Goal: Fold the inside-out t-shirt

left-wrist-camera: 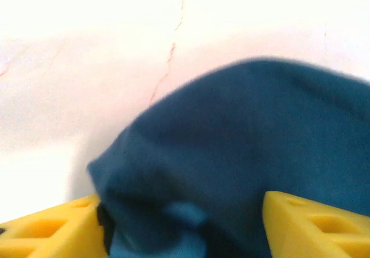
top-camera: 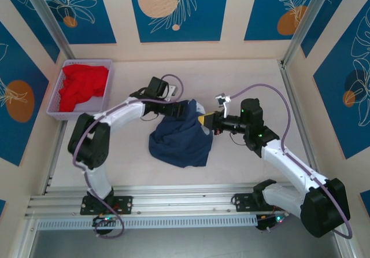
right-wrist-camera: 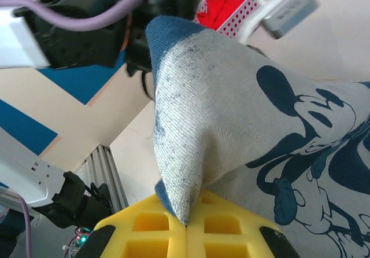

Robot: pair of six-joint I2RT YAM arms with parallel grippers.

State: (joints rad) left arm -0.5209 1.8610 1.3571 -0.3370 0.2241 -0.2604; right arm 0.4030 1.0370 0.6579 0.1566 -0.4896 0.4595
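Note:
The navy t-shirt [top-camera: 180, 137] lies bunched mid-table, its upper part drawn up between both grippers. My left gripper [top-camera: 176, 109] is at its upper left edge. In the left wrist view the yellow fingers [left-wrist-camera: 52, 229] stand apart, and a thick wad of blurred navy cloth [left-wrist-camera: 243, 148] fills the gap at the left gripper [left-wrist-camera: 182, 232]. My right gripper [top-camera: 203, 121] holds the shirt's right side. In the right wrist view that gripper [right-wrist-camera: 186, 223] is shut on a pinched fold of the t-shirt [right-wrist-camera: 191, 125], where the pale mouse print [right-wrist-camera: 300, 131] shows.
A lilac basket [top-camera: 58, 104] with the red garment [top-camera: 84, 87] stands at the back left, and it shows behind the cloth in the right wrist view as the basket [right-wrist-camera: 234, 12]. Metal rails [top-camera: 173, 203] run along the near edge. Wall panels enclose the table.

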